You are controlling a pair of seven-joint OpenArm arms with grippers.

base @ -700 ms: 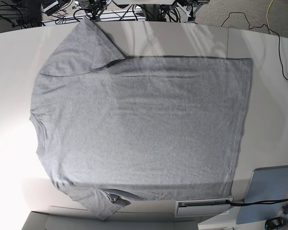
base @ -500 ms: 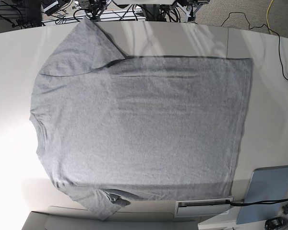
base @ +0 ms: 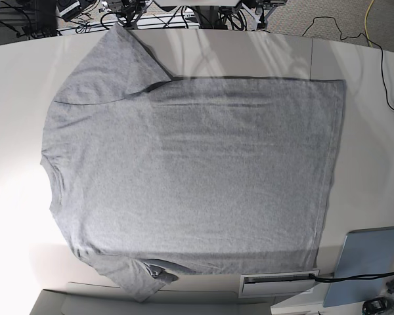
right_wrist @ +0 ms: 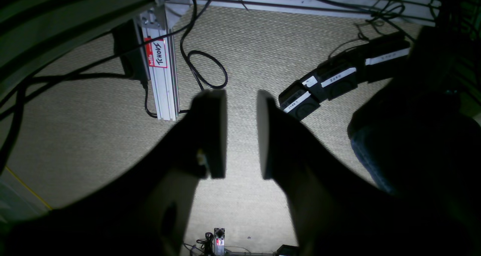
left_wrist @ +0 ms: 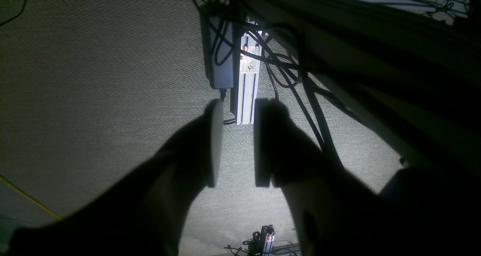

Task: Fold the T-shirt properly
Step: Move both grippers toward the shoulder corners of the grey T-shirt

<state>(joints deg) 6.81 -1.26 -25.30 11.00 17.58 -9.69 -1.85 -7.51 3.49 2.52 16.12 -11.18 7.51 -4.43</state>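
Observation:
The heather-grey T-shirt (base: 190, 170) lies spread flat on the white table (base: 374, 151), plain side up, neck at the left and hem at the right. One sleeve points to the far edge; the other hangs at the near edge. No arm shows in the base view. My left gripper (left_wrist: 236, 143) is open and empty, hanging over carpeted floor below the table. My right gripper (right_wrist: 241, 134) is open and empty too, over the floor. The shirt does not show in either wrist view.
A grey-blue panel (base: 368, 259) and a white slotted box (base: 279, 283) sit at the near right edge. A black cable (base: 386, 72) runs to a black object at the far right. Aluminium posts (left_wrist: 246, 87) (right_wrist: 161, 79) and cables stand on the carpet below.

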